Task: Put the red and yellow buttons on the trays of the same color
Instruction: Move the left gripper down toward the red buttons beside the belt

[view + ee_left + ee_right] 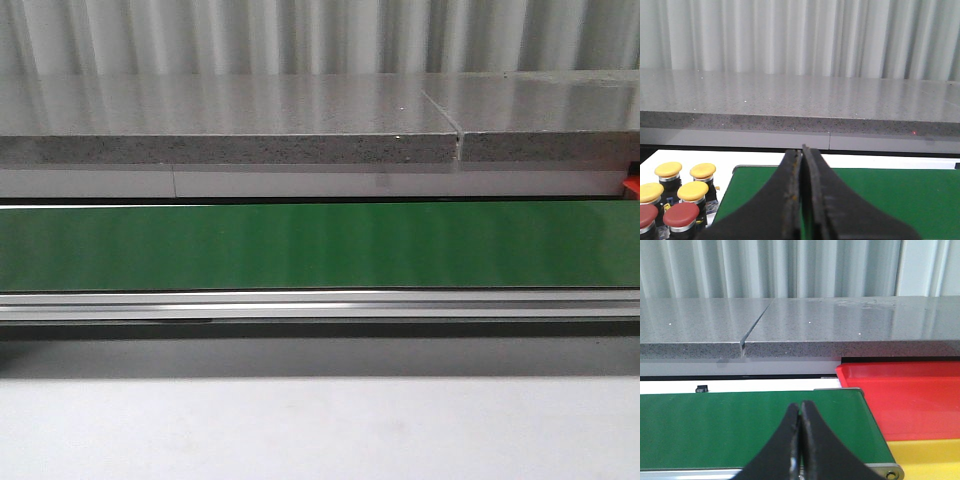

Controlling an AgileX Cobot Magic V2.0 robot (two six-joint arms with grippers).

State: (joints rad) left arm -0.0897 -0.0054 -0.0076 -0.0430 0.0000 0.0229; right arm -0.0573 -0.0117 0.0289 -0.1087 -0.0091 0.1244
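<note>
Several yellow buttons and two red buttons stand together on the white surface beside the end of the green belt, in the left wrist view. My left gripper hangs over that belt end, shut, with nothing between its fingers. In the right wrist view a red tray and a yellow tray lie side by side past the other end of the belt. My right gripper is shut and empty above the belt, short of the trays. Neither gripper shows in the front view.
The green conveyor belt runs across the front view with a metal rail along its near side. A grey stone ledge rises behind it, with a corrugated wall beyond. An orange-red corner peeks in at the right edge.
</note>
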